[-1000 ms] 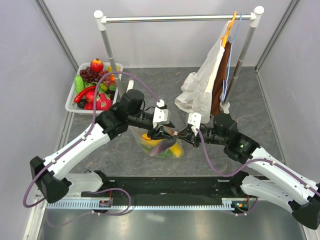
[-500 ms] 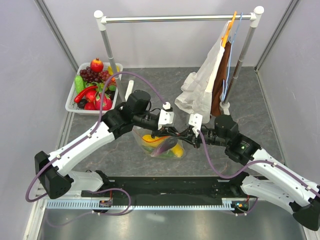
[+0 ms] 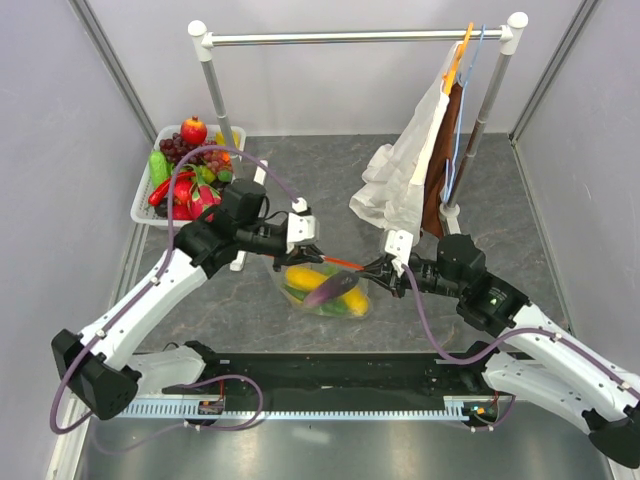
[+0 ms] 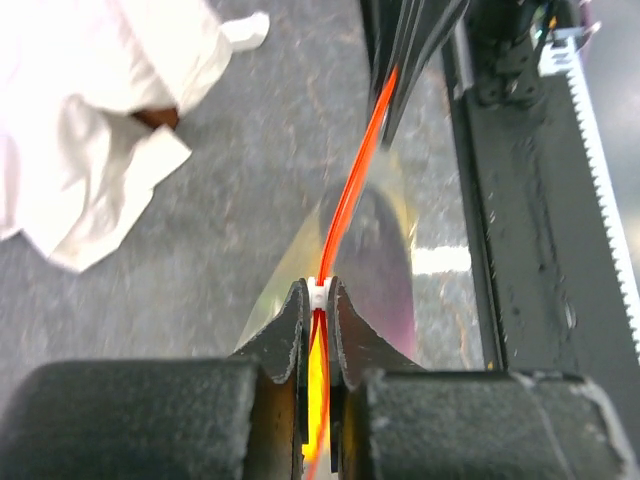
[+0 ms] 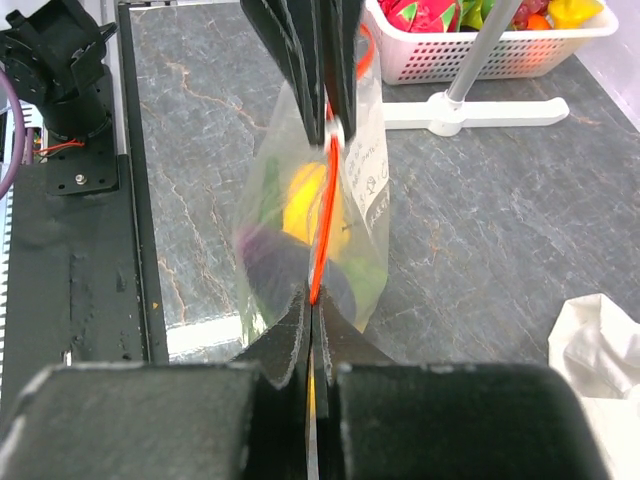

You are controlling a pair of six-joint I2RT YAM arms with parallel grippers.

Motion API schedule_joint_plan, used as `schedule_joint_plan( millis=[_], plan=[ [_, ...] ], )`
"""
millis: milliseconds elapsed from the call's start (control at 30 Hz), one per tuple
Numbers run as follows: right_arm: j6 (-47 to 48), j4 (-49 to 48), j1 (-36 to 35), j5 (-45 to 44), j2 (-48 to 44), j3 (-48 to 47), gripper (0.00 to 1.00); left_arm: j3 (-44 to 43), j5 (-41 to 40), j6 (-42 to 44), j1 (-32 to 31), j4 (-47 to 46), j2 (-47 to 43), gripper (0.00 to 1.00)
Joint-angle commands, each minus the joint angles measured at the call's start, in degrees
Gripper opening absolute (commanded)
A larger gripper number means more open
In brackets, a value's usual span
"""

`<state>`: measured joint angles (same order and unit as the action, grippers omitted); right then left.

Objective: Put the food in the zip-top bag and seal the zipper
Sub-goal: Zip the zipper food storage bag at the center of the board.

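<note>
Inward both arms reach; left gripper [image 3: 316,251] pinching slider [image 4: 319,292], right gripper [image 3: 372,267] pinching zipper [image 4: 355,180].

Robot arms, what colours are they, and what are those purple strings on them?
The left arm and right arm have smooth white shells with chunky black joints. A thin purple cable loops loosely along each one, out to a small white box at the wrist. The left gripper and right gripper are black, each with two flat, tapered fingers.
</note>
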<state>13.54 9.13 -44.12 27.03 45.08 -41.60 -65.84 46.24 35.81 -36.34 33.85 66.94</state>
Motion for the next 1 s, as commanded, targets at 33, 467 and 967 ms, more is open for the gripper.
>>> schedule_joint_plan(
  millis=[33,467,967],
  plan=[
    [0.8,0.5,-0.1,-1.4,-3.2,0.8,0.00,2.0,-2.6,9.6,7.7,8.6,-4.9,0.02],
    [3.0,3.5,-0.1,-6.5,-7.7,2.0,0.00,5.0,-11.4,24.3,22.2,18.2,-9.3,0.02],
    [4.4,5.1,-0.1,-5.2,-7.0,0.9,0.00,-1.4,-7.7,27.3,25.4,24.1,-9.7,0.33]
  ],
)
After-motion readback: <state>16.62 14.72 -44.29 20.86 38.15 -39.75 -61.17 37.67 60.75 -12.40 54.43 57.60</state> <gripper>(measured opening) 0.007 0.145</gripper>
